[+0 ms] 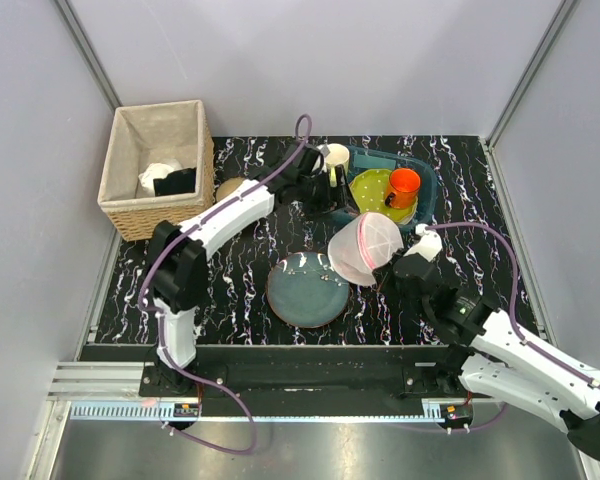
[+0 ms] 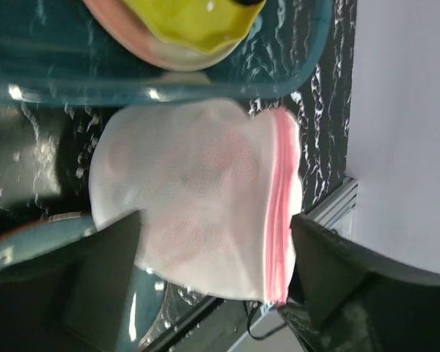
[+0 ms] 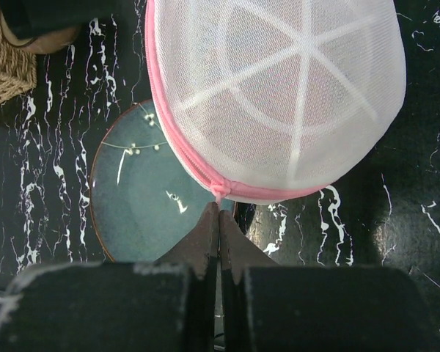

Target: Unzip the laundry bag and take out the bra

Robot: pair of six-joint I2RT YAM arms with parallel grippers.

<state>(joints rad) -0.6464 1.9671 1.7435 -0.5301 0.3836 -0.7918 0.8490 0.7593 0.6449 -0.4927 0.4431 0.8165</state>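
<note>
The laundry bag (image 1: 365, 247), a round white mesh pouch with pink zip trim, stands tilted on the marbled table between both arms. In the right wrist view its ribbed face (image 3: 279, 95) fills the top. My right gripper (image 3: 220, 209) is shut on the small pink zip pull (image 3: 220, 192) at the bag's lower rim. My left gripper (image 2: 216, 268) is open. Its dark fingers (image 2: 95, 271) frame the bag (image 2: 191, 198) from the far side, and I cannot tell if they touch it. The bra shows only as faint pink patches (image 2: 227, 165) through the mesh.
A blue-grey plate (image 1: 308, 290) lies just left of the bag, partly under it. Behind the bag, a teal bin (image 1: 427, 205) holds a yellow-green plate (image 1: 372, 187) and an orange cup (image 1: 403, 185). A cream mug (image 1: 335, 160) stands nearby. A wicker basket (image 1: 158, 170) with cloths sits back left.
</note>
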